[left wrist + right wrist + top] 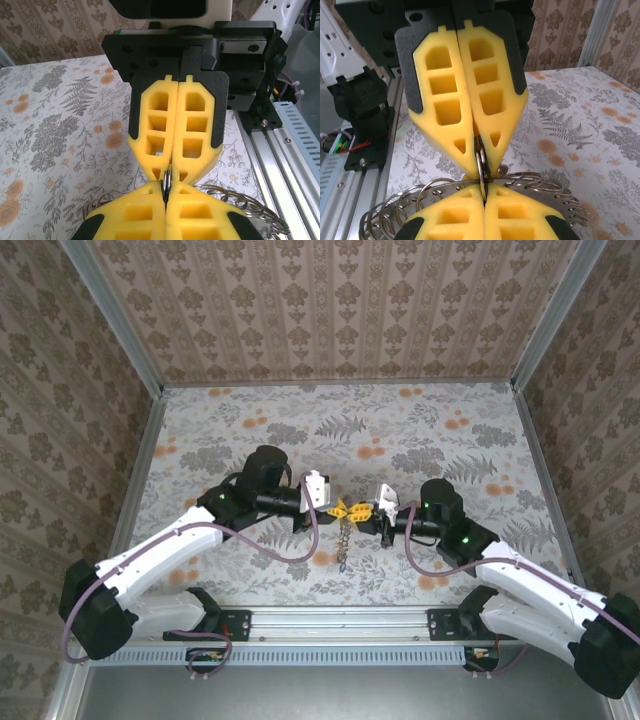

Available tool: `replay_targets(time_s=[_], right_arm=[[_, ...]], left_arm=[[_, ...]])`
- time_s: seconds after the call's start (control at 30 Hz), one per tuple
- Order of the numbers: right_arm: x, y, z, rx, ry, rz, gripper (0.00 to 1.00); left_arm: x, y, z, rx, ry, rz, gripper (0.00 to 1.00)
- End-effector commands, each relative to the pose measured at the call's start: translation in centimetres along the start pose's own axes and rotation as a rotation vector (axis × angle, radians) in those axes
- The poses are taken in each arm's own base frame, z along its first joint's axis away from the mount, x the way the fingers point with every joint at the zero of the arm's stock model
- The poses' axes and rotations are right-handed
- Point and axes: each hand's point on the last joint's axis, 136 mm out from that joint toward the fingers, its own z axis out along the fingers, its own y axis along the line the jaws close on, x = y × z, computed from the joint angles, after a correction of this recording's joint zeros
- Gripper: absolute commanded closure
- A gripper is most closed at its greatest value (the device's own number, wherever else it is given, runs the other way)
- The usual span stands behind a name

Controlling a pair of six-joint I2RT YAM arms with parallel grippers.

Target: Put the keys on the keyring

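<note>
Top external: left gripper (338,507) and right gripper (363,510) meet tip-to-tip at centre, both clamped shut on the silvery-grey chain-link metal keyring (345,538), whose loose links dangle toward 6 o'clock below them.

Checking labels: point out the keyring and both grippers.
keyring (255,207), left wrist view, coiled loops.
left gripper (165,187), left wrist view, fingertip seam.
right gripper (485,192), right wrist view, fingertip seam.

The right pincer (484,200) hides the middle of the coiled keyring (435,192).
</note>
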Motion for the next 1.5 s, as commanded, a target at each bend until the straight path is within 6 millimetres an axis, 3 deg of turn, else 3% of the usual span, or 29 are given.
replay_targets(time_s=[0.0, 0.1, 0.3, 0.6, 1.07, 1.3, 1.47], right_arm=[[-1.3, 0.3, -0.6, -0.009, 0.035, -0.096, 0.92], [0.0, 0.0, -1.1, 0.007, 0.15, -0.141, 0.86], [0.7, -0.6, -1.3, 0.015, 0.259, -0.163, 0.8], [1.4, 0.5, -0.2, -0.064, 0.28, -0.124, 0.73], [1.0, -0.3, 0.3, -0.029, 0.27, -0.117, 0.73], [0.3, 0.3, 0.8, -0.069, 0.233, -0.083, 0.78], [0.0, 0.4, 0.8, -0.077, 0.22, -0.079, 1.0]], left_arm=[[0.4, 0.2, -0.7, -0.022, 0.046, 0.011, 1.0], [0.7, -0.2, -0.8, -0.001, 0.092, 0.019, 1.0], [1.0, -0.4, -0.3, 0.033, 0.141, 0.019, 1.0], [0.6, 0.5, 0.2, 0.02, 0.154, -0.016, 1.0], [0.3, -0.3, 0.7, 0.092, 0.141, -0.039, 1.0], [0.0, -0.3, 0.9, 0.109, 0.134, -0.048, 1.0], [0.0, -0.2, 1.0, 0.113, 0.138, -0.053, 0.99]])
